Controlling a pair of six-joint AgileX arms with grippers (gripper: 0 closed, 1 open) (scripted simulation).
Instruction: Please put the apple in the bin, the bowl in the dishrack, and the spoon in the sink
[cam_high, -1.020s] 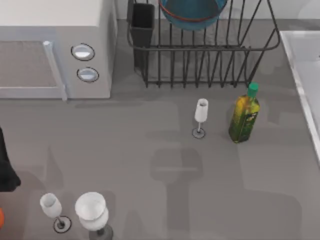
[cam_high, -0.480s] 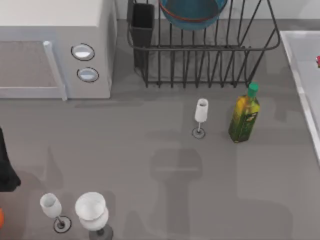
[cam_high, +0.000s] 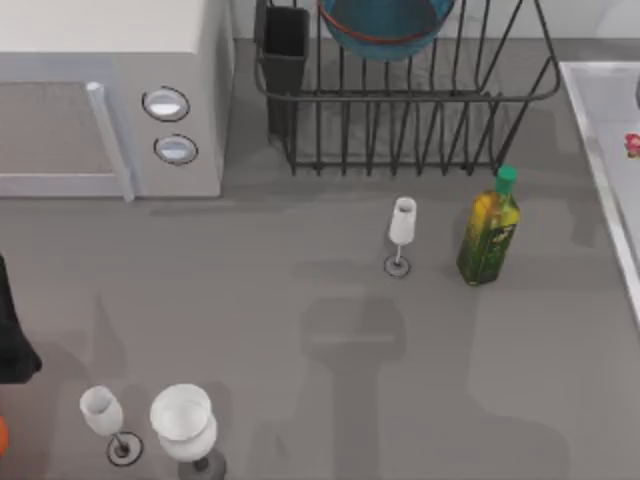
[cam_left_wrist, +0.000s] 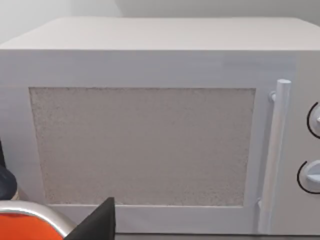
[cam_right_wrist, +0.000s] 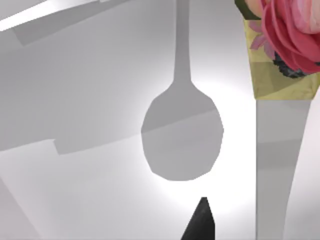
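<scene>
The teal bowl (cam_high: 385, 25) with its reddish rim rests inside the black wire dishrack (cam_high: 400, 100) at the back. The pale sink (cam_high: 610, 120) lies along the table's right edge. Over it is the spoon (cam_high: 632, 143), of which the rose-patterned handle peeks in at the picture's edge. The right wrist view has the spoon (cam_right_wrist: 280, 150) close up, floral handle above a silver shaft, casting a spoon-shaped shadow on the sink floor (cam_right_wrist: 100, 165). My right gripper (cam_right_wrist: 200, 227) holds it. My left arm (cam_high: 10, 340) stays parked at the left edge. The apple and the bin are out of view.
A white microwave (cam_high: 110, 100) fills the back left and faces the left wrist camera (cam_left_wrist: 150, 145). A green-capped oil bottle (cam_high: 489, 230) and a small wine glass (cam_high: 401, 232) stand in front of the rack. Two wine glasses (cam_high: 185, 425) stand front left, near an orange thing (cam_left_wrist: 30, 227).
The spoon's floral handle came into the top view at the right edge over the sink and has slid toward the front. The left arm has not moved.
</scene>
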